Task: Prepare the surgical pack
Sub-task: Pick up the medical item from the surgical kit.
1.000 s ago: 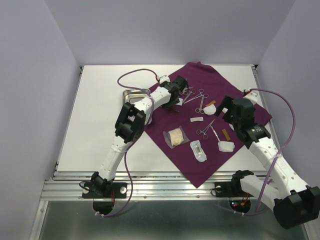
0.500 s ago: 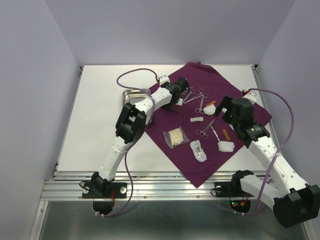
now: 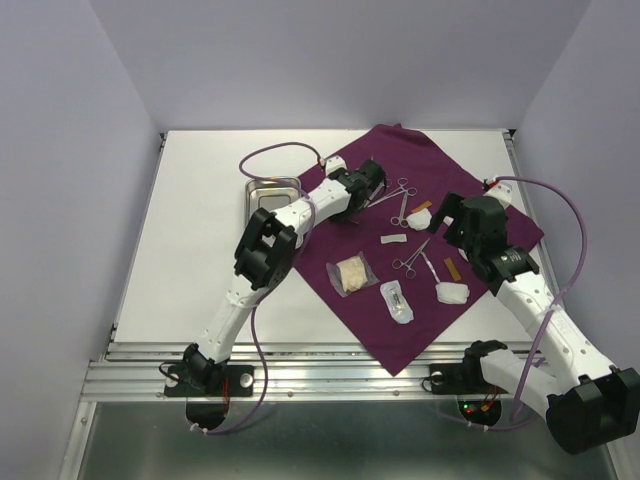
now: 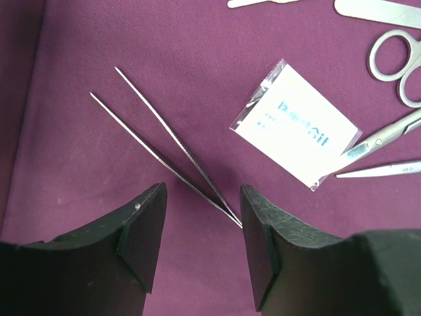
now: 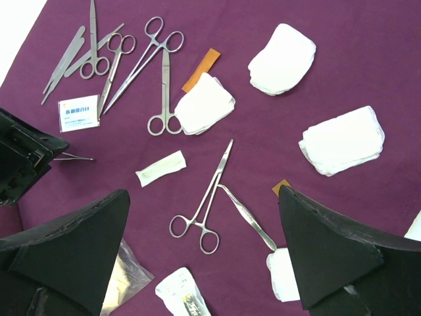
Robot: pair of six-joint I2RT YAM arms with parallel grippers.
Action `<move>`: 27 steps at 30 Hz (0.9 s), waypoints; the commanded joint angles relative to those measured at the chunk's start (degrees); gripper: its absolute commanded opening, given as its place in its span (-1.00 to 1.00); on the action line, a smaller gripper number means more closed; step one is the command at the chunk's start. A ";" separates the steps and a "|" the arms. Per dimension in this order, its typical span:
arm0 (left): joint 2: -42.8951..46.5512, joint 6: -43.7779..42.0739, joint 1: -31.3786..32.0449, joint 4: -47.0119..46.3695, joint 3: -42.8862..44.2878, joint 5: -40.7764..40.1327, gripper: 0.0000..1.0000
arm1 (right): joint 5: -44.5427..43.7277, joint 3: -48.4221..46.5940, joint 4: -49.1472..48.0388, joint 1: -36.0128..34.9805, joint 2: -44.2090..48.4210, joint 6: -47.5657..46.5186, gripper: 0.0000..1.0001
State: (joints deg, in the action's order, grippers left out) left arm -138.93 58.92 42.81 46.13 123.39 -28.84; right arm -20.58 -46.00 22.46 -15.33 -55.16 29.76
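Left tool (image 4: 202, 204) above one forceps (image 4: 177, 145), one packet (image 4: 296, 125).

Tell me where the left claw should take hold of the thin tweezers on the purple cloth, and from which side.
Probably near the joined end, coming straight down. The tweezers lie flat on the cloth, arms splayed toward the tips, so only there do they form one narrow piece. The open left claw hovers over that end.

High camera overlooks everything; both wrist cameras closely share the cloth (image 3: 410, 160).
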 commanded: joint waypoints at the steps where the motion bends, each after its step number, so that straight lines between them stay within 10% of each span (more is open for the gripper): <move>1: -0.46 1.81 0.00 1.51 1.23 -1.57 0.17 | -0.34 0.56 -1.19 -0.05 0.75 -1.02 1.00; 12: -1.69 2.26 -0.79 1.42 0.97 -1.13 -0.02 | -0.60 0.65 -0.75 -0.05 1.37 -0.93 1.00; 27: 7.09 -0.55 -0.88 -2.09 -6.57 -2.10 -0.96 | -0.25 -0.32 -0.57 -0.05 2.16 -0.58 1.00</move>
State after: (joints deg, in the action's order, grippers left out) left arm -138.91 59.61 42.15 45.19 120.25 -29.12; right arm -20.60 -46.00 22.50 -15.33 -54.70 29.58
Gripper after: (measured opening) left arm 0.164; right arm 0.998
